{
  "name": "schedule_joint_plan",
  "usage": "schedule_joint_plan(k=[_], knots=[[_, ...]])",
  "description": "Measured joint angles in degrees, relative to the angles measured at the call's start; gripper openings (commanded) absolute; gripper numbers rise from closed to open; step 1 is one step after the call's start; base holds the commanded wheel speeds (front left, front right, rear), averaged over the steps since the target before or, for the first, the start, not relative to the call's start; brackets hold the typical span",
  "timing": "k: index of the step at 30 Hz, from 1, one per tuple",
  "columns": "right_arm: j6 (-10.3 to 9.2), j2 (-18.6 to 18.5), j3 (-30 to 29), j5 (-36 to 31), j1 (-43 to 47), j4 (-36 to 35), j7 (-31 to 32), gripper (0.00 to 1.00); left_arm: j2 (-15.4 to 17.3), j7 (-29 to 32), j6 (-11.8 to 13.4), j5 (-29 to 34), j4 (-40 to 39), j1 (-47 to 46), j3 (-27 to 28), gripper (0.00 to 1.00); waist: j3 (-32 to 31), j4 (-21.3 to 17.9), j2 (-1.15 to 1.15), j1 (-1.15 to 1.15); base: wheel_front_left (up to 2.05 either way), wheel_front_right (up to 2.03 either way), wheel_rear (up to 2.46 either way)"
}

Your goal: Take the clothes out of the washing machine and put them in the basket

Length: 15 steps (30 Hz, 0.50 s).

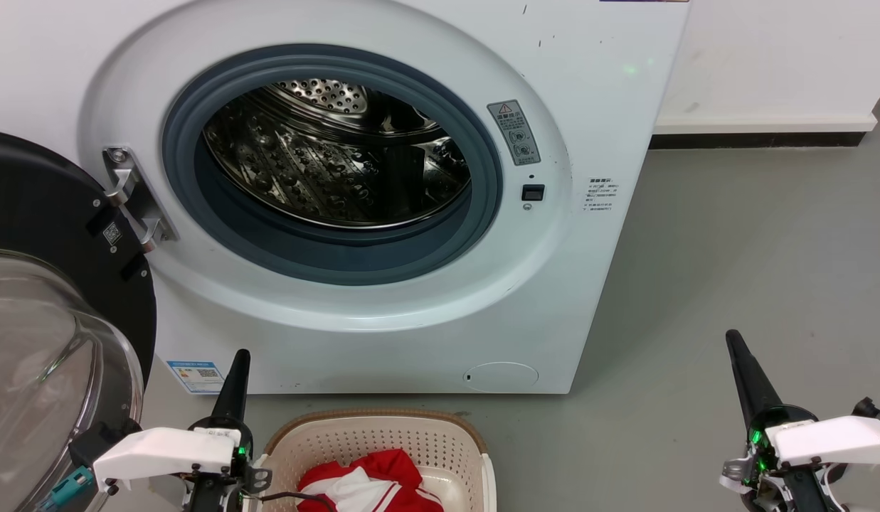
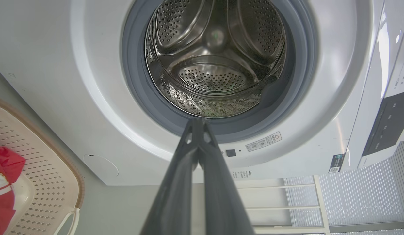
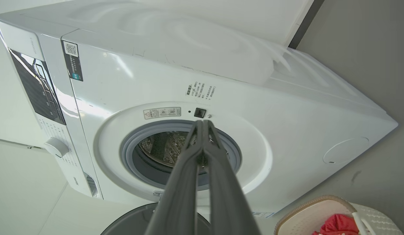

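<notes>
Our left tool (image 1: 239,363) stood at the lower left of the head view, just beside the basket (image 1: 375,414), its two dark fingers (image 2: 175,182) pressed together to a single point and holding nothing. In its own wrist view the shut tips lay over the lower edge of the grey porthole (image 1: 326,264). Our right tool (image 1: 735,347) stood at the lower right above the bare grey floor (image 1: 753,249), well apart from the washer (image 1: 610,107). Its fingers were likewise pressed together and empty, pointing toward the washer's front in its wrist view. The washer's door (image 1: 41,213) was swung wide open to the left, its black frame against the white front and its glass bulge turned toward us. Through the porthole we saw the drum (image 1: 326,163), bare perforated steel with raised ribs. The basket sat on the floor in front of the washer, near its base but not touching it. The clothes (image 1: 372,483), red with white stripes and panels, lay bunched inside the basket, on the side nearest us, partly cut off by the bottom edge of the head view.
</notes>
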Motion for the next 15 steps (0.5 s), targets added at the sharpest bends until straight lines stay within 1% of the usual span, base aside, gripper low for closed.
schedule_joint_plan(k=[15], knots=[[0.00, 0.0, -1.0, 6.9, -1.2, 1.4, 1.0, 0.00, -0.1, 1.6, -0.9, -7.0, 0.3, -0.4, 1.1, 0.00, -0.1, 0.4, 0.00, 0.00, 0.00, 0.00, 0.00]])
